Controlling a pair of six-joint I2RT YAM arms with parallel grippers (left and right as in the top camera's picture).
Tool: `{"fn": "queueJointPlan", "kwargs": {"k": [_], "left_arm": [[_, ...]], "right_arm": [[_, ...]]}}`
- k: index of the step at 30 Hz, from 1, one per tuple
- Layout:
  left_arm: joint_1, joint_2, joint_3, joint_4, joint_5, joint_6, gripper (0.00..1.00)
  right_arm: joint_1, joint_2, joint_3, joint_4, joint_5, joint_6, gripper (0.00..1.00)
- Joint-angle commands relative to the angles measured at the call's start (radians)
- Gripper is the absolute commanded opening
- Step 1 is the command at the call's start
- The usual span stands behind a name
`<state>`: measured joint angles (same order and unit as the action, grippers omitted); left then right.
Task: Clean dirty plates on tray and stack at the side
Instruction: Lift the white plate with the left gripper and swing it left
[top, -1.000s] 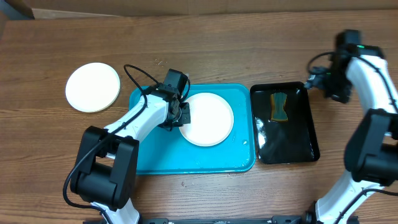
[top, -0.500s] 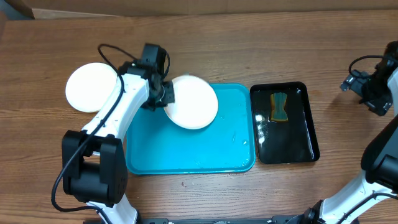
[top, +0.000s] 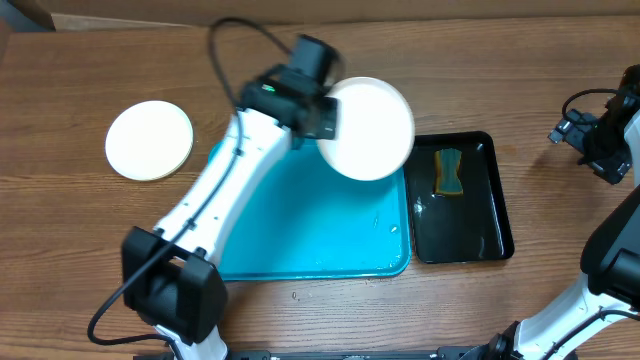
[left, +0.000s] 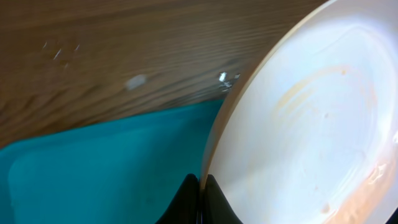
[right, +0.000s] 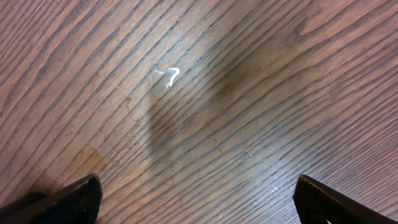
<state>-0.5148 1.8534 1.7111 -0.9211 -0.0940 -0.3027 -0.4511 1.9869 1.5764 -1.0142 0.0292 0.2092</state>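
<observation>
Above tray (top: 300, 240) 1 o'clock corner: white plate (top: 372, 128), faint orange smear, pinched at rim by left gripper (top: 326, 118). At tray's 10 o'clock, on table (top: 450, 60): second plate (top: 149, 140). Far at 3 o'clock: right gripper (right: 198, 193), spread wide, holding nothing.

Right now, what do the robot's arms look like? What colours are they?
Both arms are built the same. The left arm and right arm have smooth white tube-shaped links joined by chunky black joints. A thin black cable loops out near the left wrist, and another by the right. The left gripper and right gripper have dark black fingers.
</observation>
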Motion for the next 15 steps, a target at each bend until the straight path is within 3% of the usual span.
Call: {"fn": "queueJointPlan", "kwargs": {"k": [1,7,12,15], "left_arm": [[-0.116,0.007,0.029,0.021,-0.181,0.018,0.04],[-0.336,0.008,0.029,0.076,-0.534,0.047,0.04],[-0.515,0.007,0.029,0.162,-0.827,0.203,0.04],[-0.589,0.007,0.029,0.221,-0.932,0.300,0.04]], "right_arm": [[-0.001,-0.028,0.022,0.004,-0.005,0.008,1.00],[-0.001,-0.028,0.022,0.004,-0.005,0.008,1.00],[-0.001,-0.028,0.022,0.004,-0.005,0.008,1.00],[-0.001,-0.028,0.022,0.004,-0.005,0.008,1.00]]}}
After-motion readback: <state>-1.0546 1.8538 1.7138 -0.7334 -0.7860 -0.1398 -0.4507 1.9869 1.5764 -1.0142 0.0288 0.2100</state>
